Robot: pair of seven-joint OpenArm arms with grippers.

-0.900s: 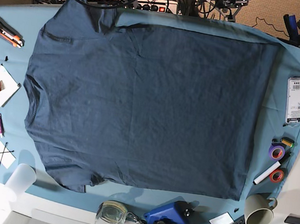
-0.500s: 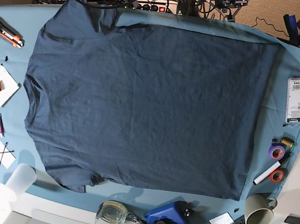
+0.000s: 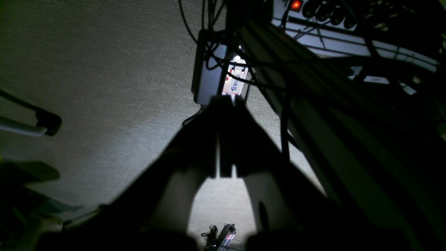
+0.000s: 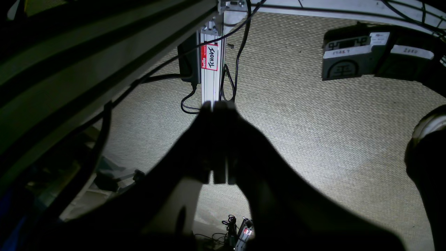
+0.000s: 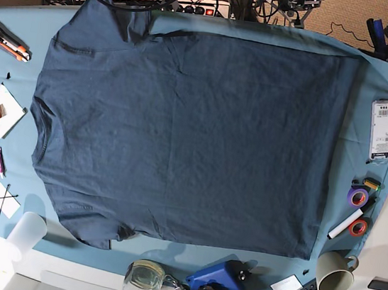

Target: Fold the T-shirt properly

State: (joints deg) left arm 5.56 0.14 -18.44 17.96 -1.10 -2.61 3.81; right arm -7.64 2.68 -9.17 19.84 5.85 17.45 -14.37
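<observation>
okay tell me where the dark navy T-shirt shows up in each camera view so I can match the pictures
Base: the large dark navy-blue short-sleeved T-shirt lies spread flat, filling the middle of the teal tablecloth.
Left wrist: not in it.
Right wrist: not in it.
Shared landmark: only the wrist views share one, the white "TCHOUS" sticker above beige carpet.

It was a robotics lab or workshop: the desk (image 5: 375,76) carried a utility knife (image 5: 6,40), tape rolls (image 5: 357,196) and a marker (image 5: 347,224) at its edges, and power strips (image 5: 198,6) with tangled cables lay behind the desk.
</observation>
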